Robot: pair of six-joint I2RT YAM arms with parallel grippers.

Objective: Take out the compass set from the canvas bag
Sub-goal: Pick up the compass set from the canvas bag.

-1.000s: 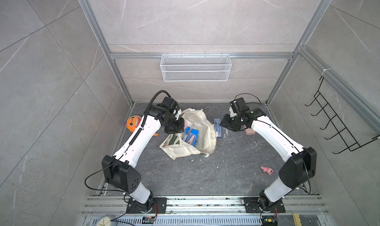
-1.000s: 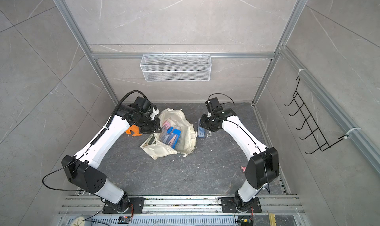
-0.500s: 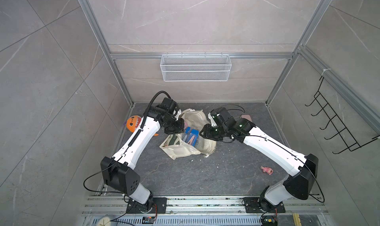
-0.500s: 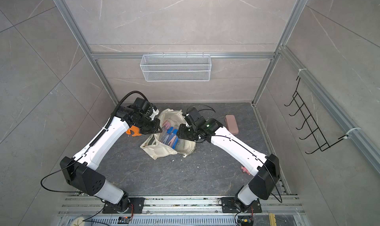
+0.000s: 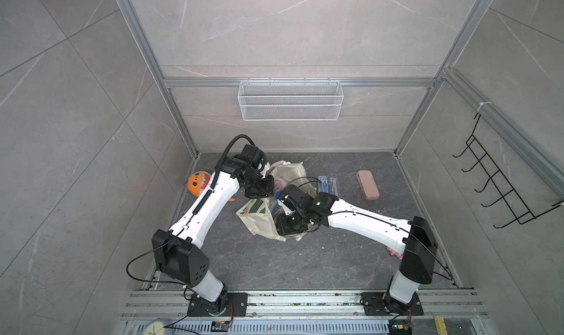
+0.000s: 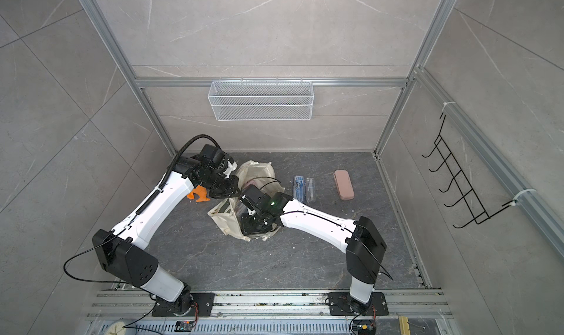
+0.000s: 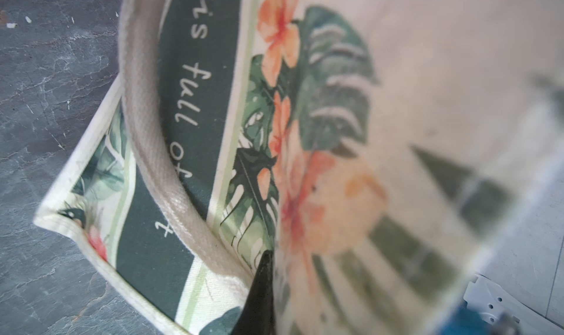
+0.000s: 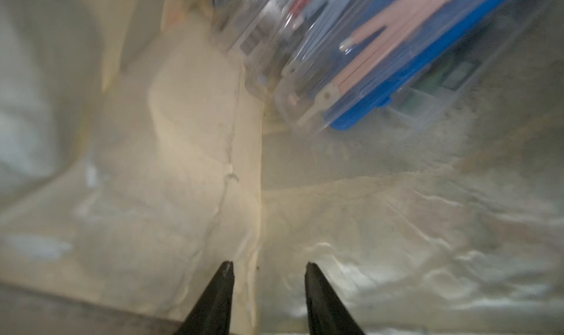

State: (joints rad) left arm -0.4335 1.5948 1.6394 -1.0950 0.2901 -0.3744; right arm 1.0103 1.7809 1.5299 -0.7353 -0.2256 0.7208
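The bag (image 5: 261,223) lies crumpled in the middle of the counter (image 5: 305,263), its edge pinched in the closed left gripper (image 5: 259,194). The right gripper (image 8: 268,264) is inside the bag, jaws apart and empty, short of the compass set (image 8: 381,59), clear-lidded on blue. A similar case (image 5: 328,185) lies on the counter just beside the bag.

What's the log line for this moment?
left gripper: shut on canvas bag | right gripper: open, inside bag mouth | blue compass case: in bag, ungrasped

Top views bright and sharp; both wrist views partly blurred.
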